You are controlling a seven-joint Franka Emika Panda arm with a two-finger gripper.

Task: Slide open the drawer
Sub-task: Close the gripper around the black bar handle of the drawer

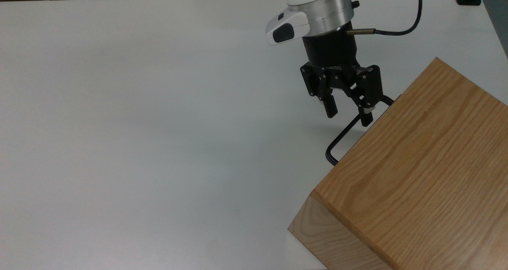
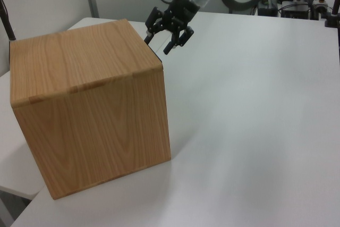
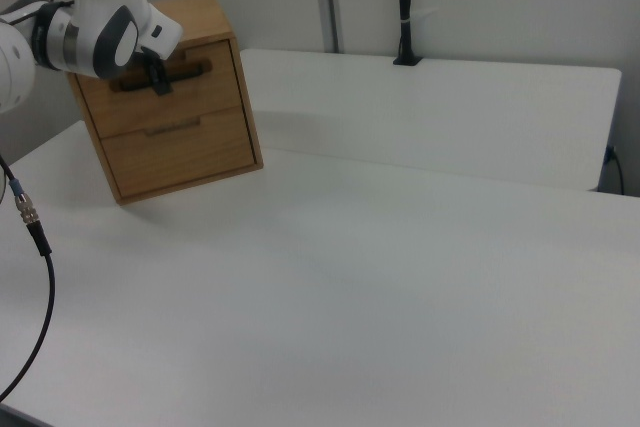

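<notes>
While the arm leans in over the white table [image 1: 139, 123], its gripper [image 1: 348, 118] hangs with both black fingers [image 1: 330, 108] spread apart and nothing between them. From the top view, the finger on the top view's right sits right over the black handle [image 1: 341, 139], near where the bar bends back toward the wood, and the other finger hangs over bare table to the top view's left of it. Whether any finger actually touches the bar I can't make out.

That handle belongs to the drawer [image 3: 165, 87], the upper of 2 flat fronts on the oak cabinet [image 1: 416, 174]. In the right view the drawer front sits flush with the cabinet face, closed, with the lower front [image 3: 180, 152] just under it. The arm's white wrist [image 3: 105, 17] covers the left end of the drawer there: in the right view it hides the drawer's upper left corner, and the dark fingers drop down in front of the handle.

The cabinet stands at the table's corner, at the top view's lower right, turned at an angle so its front faces the top view's upper left. In the left view the gripper [image 2: 166, 38] hovers just past the cabinet's right top edge, pointing down. A black cable [image 1: 397, 24] loops off the wrist, and a black post [image 3: 403, 7] stands clamped at the table's far edge in the right view.
</notes>
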